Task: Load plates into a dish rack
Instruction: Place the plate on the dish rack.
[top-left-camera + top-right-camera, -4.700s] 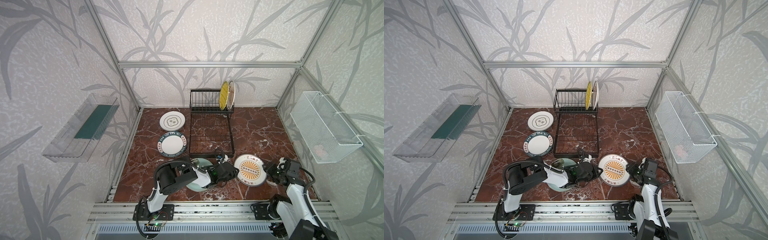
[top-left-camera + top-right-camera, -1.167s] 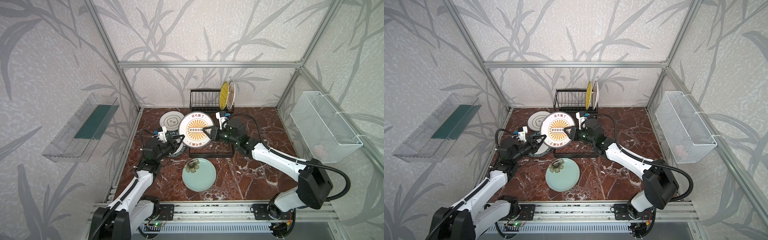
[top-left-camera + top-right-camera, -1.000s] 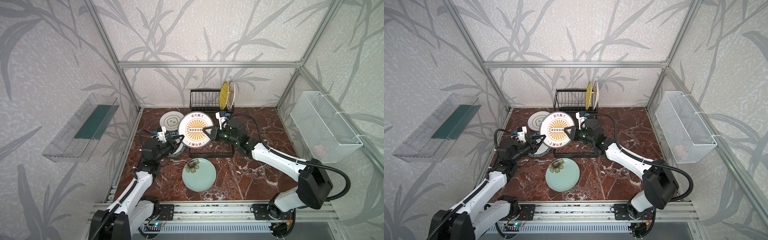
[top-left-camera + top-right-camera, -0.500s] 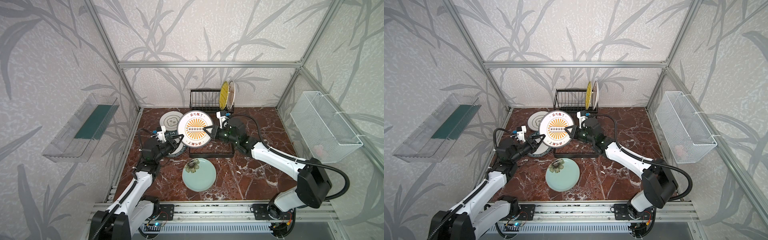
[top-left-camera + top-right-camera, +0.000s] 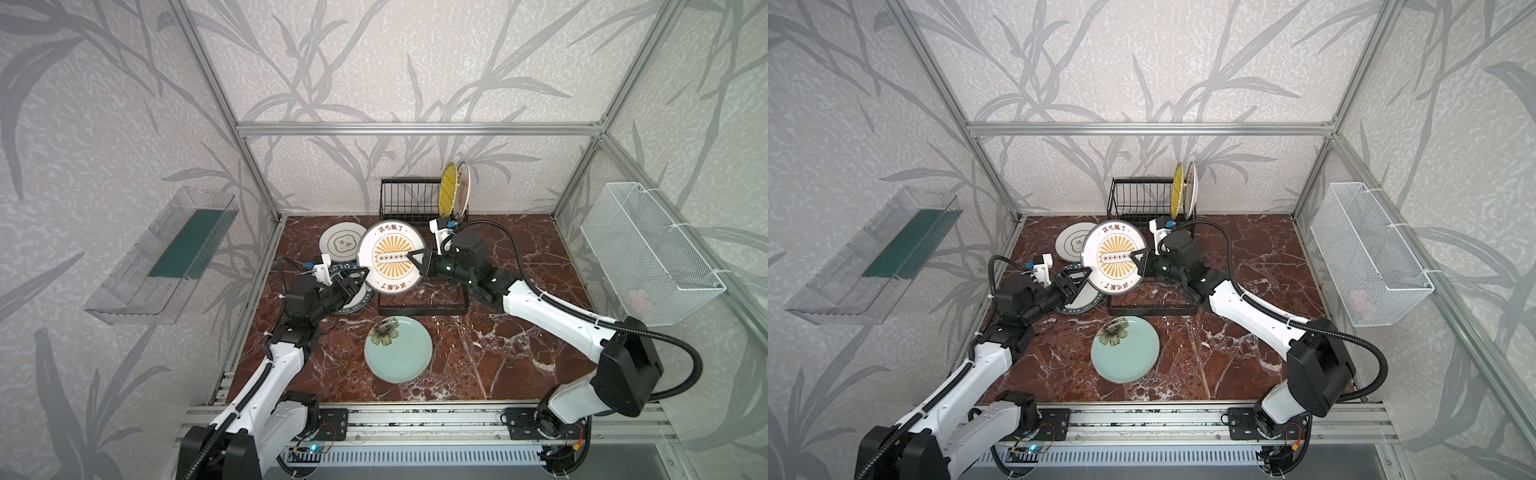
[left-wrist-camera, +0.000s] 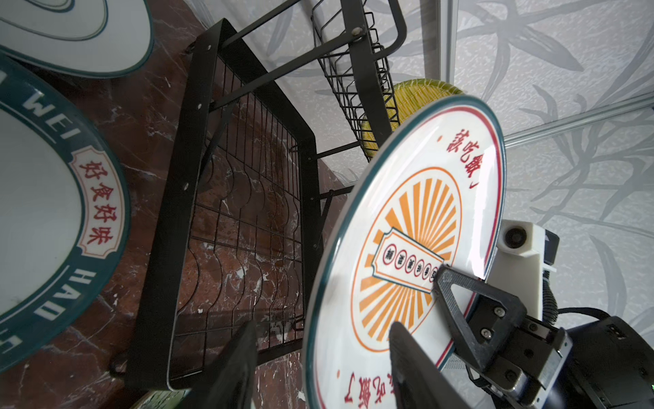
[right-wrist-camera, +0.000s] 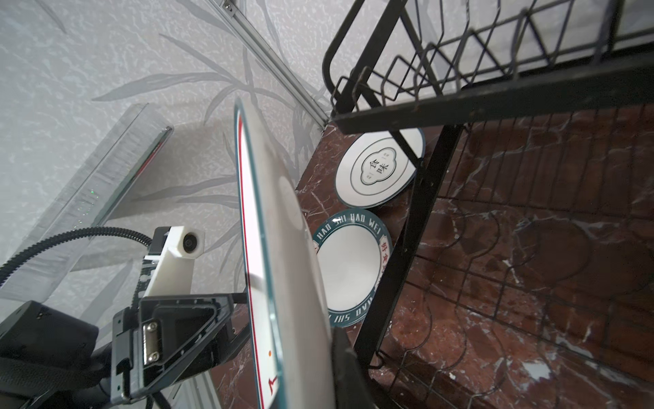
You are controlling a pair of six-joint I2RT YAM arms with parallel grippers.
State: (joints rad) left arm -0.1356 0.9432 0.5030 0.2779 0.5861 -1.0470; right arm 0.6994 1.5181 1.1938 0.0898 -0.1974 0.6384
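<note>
One sunburst plate (image 7: 292, 255), underside, right wrist view

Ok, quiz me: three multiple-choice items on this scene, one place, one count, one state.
1. Where is the mint plate?
A) in the mesh basket
B) flat on the table, in front of the dish rack
C) upright in the rack

2. How many plates stand in the rack's upright slots?
A) none
B) four
C) two

3. What holds the raised sunburst plate?
A) the right gripper, shut on its rim
B) the rack's slots
C) nothing, it lies flat

Answers: B, it lies face up on the marble; C, a yellow plate and a white plate stand side by side; A, that gripper pinches the rim, the left gripper is open.
</note>
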